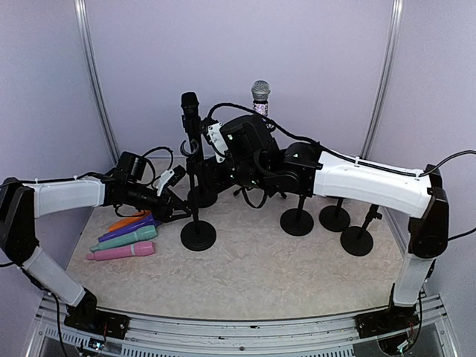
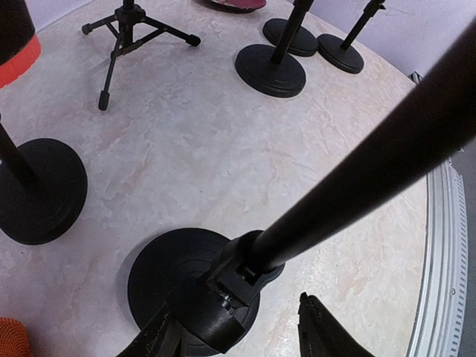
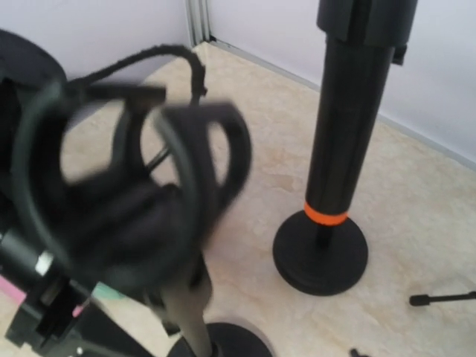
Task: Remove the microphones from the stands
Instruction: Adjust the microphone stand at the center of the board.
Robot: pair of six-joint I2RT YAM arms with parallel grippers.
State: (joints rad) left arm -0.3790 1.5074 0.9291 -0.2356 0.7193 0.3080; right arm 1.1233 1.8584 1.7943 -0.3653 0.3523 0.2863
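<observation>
Marbled beige surface (image 1: 253, 282) and its load.
Four coloured microphones (image 1: 130, 236) lie left of the front stand base (image 1: 198, 236); three more round bases (image 1: 297, 222) stand to its right.

The black round-based microphone stand (image 1: 198, 236) stands left of the middle of the beige marbled table (image 1: 253, 282). Four coloured plastic microphones (image 1: 123, 242) lie on the table just to its left. Just behind it, a second black round-based stand (image 1: 201, 197) bears an upright black microphone (image 1: 190, 108). Three more black round stand bases (image 1: 297, 222) sit to the right.
</observation>
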